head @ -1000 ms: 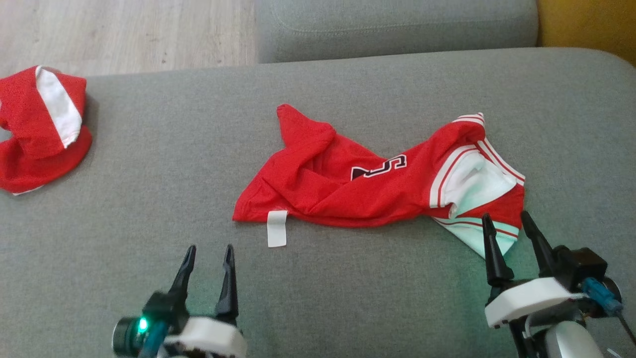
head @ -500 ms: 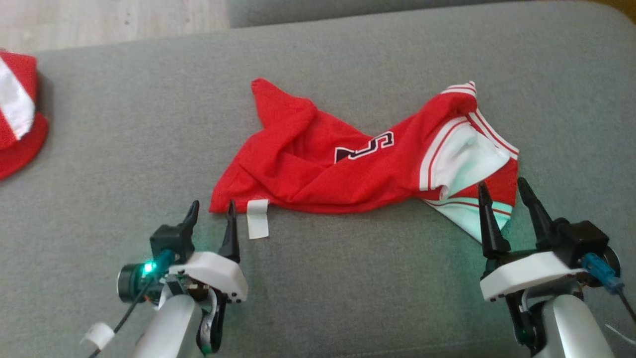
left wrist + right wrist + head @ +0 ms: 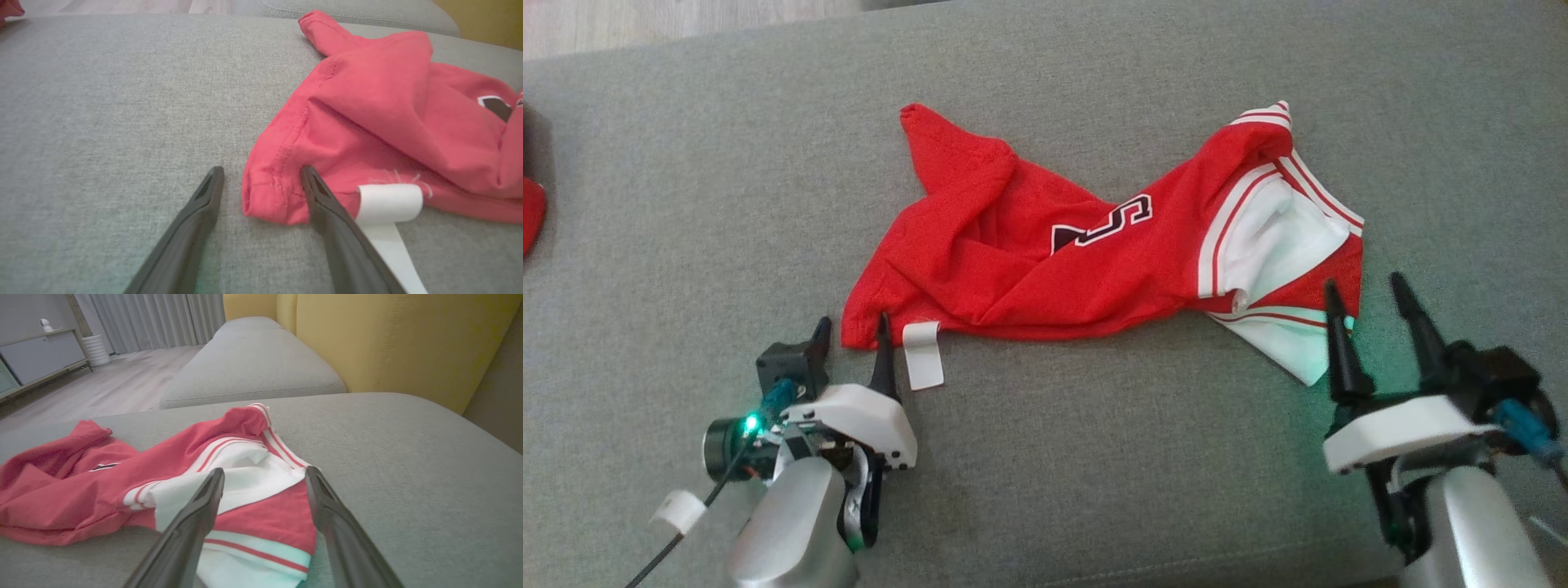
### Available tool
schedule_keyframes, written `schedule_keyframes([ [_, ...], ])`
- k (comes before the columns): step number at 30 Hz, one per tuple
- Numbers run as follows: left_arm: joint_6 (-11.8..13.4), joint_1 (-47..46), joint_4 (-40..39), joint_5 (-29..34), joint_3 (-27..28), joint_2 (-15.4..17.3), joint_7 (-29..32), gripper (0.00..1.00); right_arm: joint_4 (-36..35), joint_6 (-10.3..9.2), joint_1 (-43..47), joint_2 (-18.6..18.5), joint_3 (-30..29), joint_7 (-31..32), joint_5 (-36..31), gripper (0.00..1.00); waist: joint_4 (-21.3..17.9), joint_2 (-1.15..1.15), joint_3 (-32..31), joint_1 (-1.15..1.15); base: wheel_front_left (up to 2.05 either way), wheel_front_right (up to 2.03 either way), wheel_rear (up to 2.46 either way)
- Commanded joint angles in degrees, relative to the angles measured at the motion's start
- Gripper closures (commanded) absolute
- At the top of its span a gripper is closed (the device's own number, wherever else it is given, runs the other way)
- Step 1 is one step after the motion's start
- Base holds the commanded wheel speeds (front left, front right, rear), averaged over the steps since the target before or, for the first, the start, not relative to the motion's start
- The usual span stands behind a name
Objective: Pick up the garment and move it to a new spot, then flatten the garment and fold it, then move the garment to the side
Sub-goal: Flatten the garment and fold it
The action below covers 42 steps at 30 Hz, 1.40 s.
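Garment [image 3: 1029, 269] sprawls crumpled on grey cushion [image 3: 1094, 457], white tag [image 3: 923, 363] beside left tool [image 3: 853, 320].

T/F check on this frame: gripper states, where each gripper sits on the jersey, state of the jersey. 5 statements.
1. The left gripper and right gripper are both open. True.
2. The left gripper straddles the garment at its red corner beside the white tag. True.
3. The garment is flattened and folded. False: it lies crumpled and twisted.
4. The right gripper is at the garment's plain red end. False: it is at the white, striped end.
5. The garment hangs lifted in the air. False: it lies on the grey cushion.
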Motion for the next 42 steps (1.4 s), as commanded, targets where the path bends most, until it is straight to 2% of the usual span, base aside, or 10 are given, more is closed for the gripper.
schedule_keyframes([
  [1,0.3,-1.2,-0.3,-0.5,1.0,0.1,0.9,0.02,-1.3,0.22,-2.5,-0.3,0.0,0.1,-0.9,0.00,0.1,0.00,0.1,0.00,0.00,0.00,0.00],
  [2,0.3,-1.2,-0.3,-0.6,0.7,0.0,1.2,0.18,-1.1,0.22,-3.0,-0.3,-0.7,0.4,-1.4,0.00,0.1,0.00,0.2,0.00,0.00,0.00,0.00],
  [3,0.3,-1.1,-0.5,-0.7,0.5,-0.1,1.3,0.48,-0.8,0.22,-3.6,-0.3,-1.3,1.0,-2.0,0.00,0.2,0.00,0.2,0.00,0.00,0.00,0.00],
  [5,0.3,-0.9,-0.9,-0.8,0.2,-0.2,1.6,0.95,0.1,0.22,-5.2,-0.3,-2.4,2.4,-3.1,0.00,0.4,0.00,0.4,0.00,0.00,0.00,0.00],
  [6,0.2,-0.8,-1.1,-0.8,0.0,-0.2,1.6,1.00,0.8,0.22,-6.2,-0.3,-2.9,3.2,-3.6,0.00,0.6,0.00,0.5,0.00,0.00,0.00,0.00],
  [19,0.2,0.6,-6.1,-0.4,-1.8,0.1,-0.7,1.00,14.5,0.22,-14.2,-0.8,-8.3,10.0,-8.2,0.00,4.1,0.00,1.3,0.00,0.00,0.00,0.00],
  [32,0.9,1.7,-9.5,-0.3,-2.6,0.7,-0.5,1.00,22.2,0.22,-19.7,-2.9,-5.3,8.5,-5.2,0.00,5.0,0.00,2.4,0.00,0.00,0.00,0.00],
  [34,0.9,1.7,-9.9,-0.3,-2.8,0.8,-0.5,1.00,23.5,0.22,-20.7,-3.2,-5.0,8.5,-4.3,0.15,5.2,0.00,2.6,0.00,0.00,0.00,0.00],
  [36,0.9,1.7,-10.2,-0.4,-2.9,0.9,-0.4,1.00,24.8,0.22,-21.6,-3.6,-4.5,8.6,-3.5,0.49,5.3,0.00,2.8,0.00,0.00,0.00,0.00],
  [42,1.3,1.8,-10.7,-0.6,-2.8,1.4,-0.3,1.00,28.8,0.22,-23.7,-4.1,-4.9,9.7,-0.8,0.85,5.5,0.00,2.9,0.00,0.00,0.00,0.00],
])
